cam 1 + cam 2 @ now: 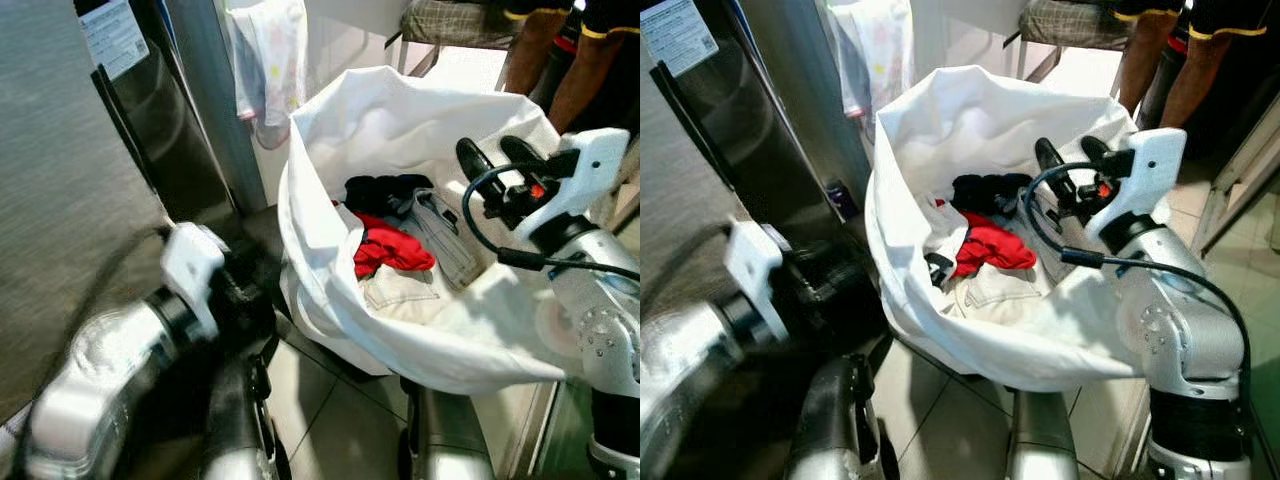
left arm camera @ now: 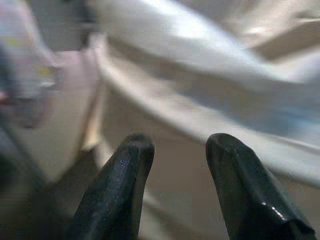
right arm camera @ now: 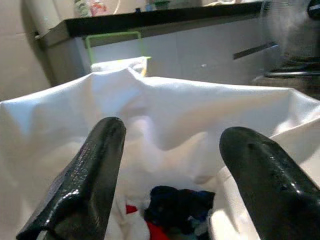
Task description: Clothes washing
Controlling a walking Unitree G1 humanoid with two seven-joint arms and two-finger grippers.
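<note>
A white laundry bag [image 1: 330,110] stands open in front of me. Inside it lie a red garment [image 1: 392,247], a black one [image 1: 385,190], a grey piece [image 1: 440,235] and a beige piece [image 1: 400,290]. My right gripper [image 1: 493,150] hovers over the bag's right rim, open and holding nothing; in its wrist view the right gripper [image 3: 172,131] points level across the bag. My left arm [image 1: 120,350] is blurred low on the left, outside the bag. The left gripper [image 2: 179,142] is open and empty, facing the bag's white outer cloth.
A dark appliance [image 1: 150,110] with a white label stands on the left. A pale dotted cloth [image 1: 270,60] hangs behind the bag. A person's legs [image 1: 560,60] stand at the back right. Tiled floor [image 1: 330,420] shows below the bag, and a fan [image 3: 295,40] beyond it.
</note>
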